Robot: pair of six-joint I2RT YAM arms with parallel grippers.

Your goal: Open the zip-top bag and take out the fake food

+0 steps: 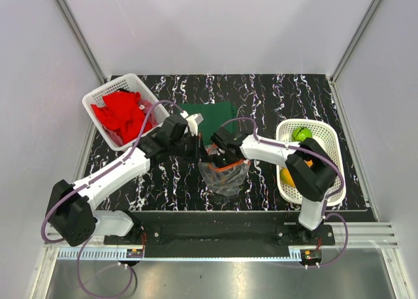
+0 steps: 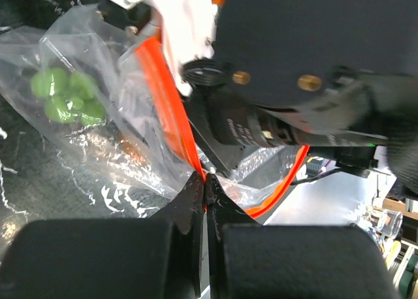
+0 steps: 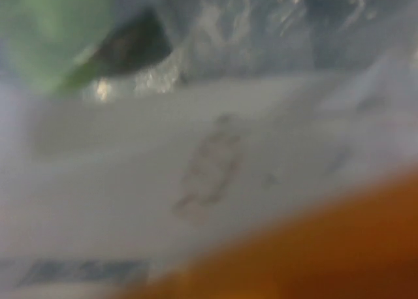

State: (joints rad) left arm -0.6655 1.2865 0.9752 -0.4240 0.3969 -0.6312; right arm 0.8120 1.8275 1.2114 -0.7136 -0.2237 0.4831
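The clear zip-top bag hangs crumpled in the middle of the table, its mouth up. My left gripper is shut on its orange zip strip, the jaws pinched together on the rim. My right gripper is down at the bag's mouth; its fingers are hidden in every view. A green piece of fake food lies inside the bag. The right wrist view is blurred plastic, with a green blob at upper left and an orange blur below.
A white basket at the right holds a green piece and a yellow piece. Another white basket at the back left holds a red cloth. A dark green cloth lies flat behind the bag.
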